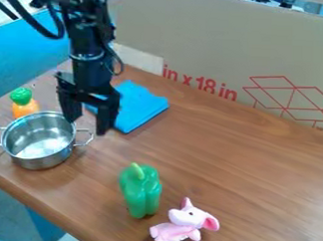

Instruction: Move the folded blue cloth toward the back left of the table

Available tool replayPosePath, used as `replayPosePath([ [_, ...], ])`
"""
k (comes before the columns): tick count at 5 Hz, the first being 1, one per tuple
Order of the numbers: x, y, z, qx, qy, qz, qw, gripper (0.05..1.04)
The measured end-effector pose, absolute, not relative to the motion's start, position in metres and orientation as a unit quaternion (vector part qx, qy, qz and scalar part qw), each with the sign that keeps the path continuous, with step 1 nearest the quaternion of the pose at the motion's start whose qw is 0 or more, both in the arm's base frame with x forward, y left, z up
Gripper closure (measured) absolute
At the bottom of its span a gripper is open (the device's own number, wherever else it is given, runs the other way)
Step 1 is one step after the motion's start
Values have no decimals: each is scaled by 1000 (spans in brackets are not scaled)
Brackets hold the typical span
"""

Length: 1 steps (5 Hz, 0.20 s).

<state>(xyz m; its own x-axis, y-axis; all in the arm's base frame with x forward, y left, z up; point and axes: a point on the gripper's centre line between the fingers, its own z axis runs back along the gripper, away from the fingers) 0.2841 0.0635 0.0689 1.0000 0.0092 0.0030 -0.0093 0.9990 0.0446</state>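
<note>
1. While its fingers stand apart with nothing between them, we see the gripper (87, 126) by the metal pot (37, 159), which lies at its eight o'clock; its height above the near handle (92, 136) seems hard to judge.
2. We read the handle-to-handle axis as roughly nine to three.
3. Outward, we find the blue cloth (141, 108) at two, orange toy (25, 108) at ten, green pepper (141, 191) and pink elephant (184, 218) at five.
4. We count one of each, and two pot handles.
</note>
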Motion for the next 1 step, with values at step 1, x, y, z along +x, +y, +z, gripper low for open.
replayPosePath([
  [1,270,36,70,43,-11,-55,998,82],
])
